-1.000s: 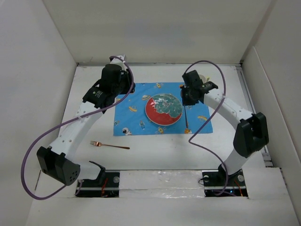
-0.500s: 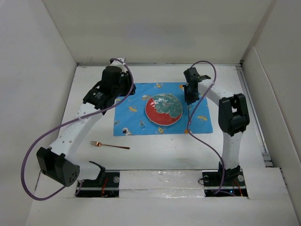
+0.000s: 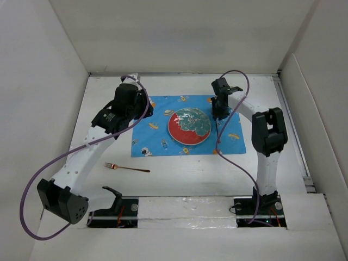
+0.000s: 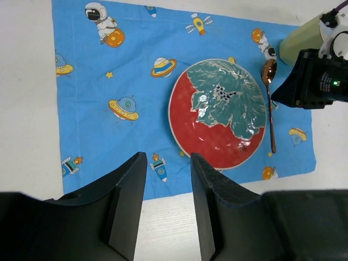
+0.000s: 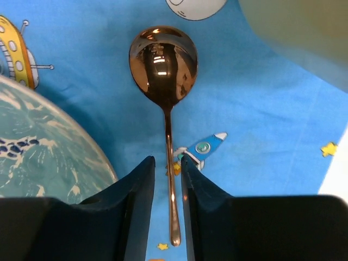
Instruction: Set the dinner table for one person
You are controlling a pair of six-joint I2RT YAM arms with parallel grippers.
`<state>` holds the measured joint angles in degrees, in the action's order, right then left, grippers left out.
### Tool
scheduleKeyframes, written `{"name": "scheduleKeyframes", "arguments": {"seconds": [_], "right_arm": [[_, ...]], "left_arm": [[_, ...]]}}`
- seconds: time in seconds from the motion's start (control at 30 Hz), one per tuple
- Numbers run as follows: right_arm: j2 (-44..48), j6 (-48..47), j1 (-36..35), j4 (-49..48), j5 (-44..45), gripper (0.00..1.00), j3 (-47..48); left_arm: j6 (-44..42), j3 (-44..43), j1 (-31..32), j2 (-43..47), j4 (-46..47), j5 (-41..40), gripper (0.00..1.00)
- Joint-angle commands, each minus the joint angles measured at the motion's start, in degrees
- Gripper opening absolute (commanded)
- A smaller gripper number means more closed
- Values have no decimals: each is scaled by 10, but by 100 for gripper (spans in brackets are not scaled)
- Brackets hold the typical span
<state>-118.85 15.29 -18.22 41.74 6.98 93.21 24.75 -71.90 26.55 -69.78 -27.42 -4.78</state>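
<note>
The dinner table (image 3: 179, 182) is a white tabletop with a blue space-patterned placemat (image 3: 157, 136) on it. A red and green plate (image 3: 188, 126) sits on the mat. A copper spoon (image 5: 164, 60) lies flat on the mat just right of the plate, bowl away from me. My right gripper (image 5: 166, 160) stands narrowly open over its handle, with a gap at the left finger. My left gripper (image 4: 167, 157) hovers open and empty above the mat's left side (image 3: 140, 106). A copper fork (image 3: 126, 168) lies on the bare table in front of the mat.
A pale green cup (image 5: 304, 38) stands at the mat's far right corner, close beside the right gripper (image 3: 219, 111). White walls border the table on three sides. The right arm's purple cable (image 3: 220, 147) drapes over the mat's right edge.
The right gripper's jaws have opened a little and come down over the handle of the spoon on the mat. The right arm's elbow swung inward. The left arm drew back a little to the left.
</note>
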Motion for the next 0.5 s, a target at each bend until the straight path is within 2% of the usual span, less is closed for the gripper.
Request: {"name": "scheduleKeyframes", "arguments": {"seconds": [0.0,0.07,0.1,0.13,0.17,0.2,0.23,0.33,0.37,0.4,0.47], "right_arm": [[87,9,-23,-3,16,32,5],[149,-3,-43,-15,-2,23,-13],[169,-13,-72,-44,-23,6,-24],[201,-22,-89,-66,-48,0,-37],[213,-22,-110,-84,-97,0,-59],[219,-23,-158,-115,-119,0,-71],[223,-24,-185,-133,-136,0,-79],[203,-24,-306,-207,-144,0,-108],[156,-31,-357,-216,-132,0,-93],[156,-31,-357,-216,-132,4,-81],[121,-36,-412,-228,-130,17,-59]], "left_arm": [[14,-28,0,30,-18,-18,35],[15,-51,0,37,-27,-21,33],[22,-61,0,39,-30,-21,30],[28,-81,0,48,-29,-19,25],[35,-89,0,55,-26,-16,20],[52,-100,0,68,-23,-12,8],[62,-105,0,77,-23,-12,0],[109,-97,0,131,-20,-21,0],[138,-84,0,166,-31,-35,0],[138,-76,0,184,-31,-41,0],[172,-65,0,220,-43,-57,3]]}}
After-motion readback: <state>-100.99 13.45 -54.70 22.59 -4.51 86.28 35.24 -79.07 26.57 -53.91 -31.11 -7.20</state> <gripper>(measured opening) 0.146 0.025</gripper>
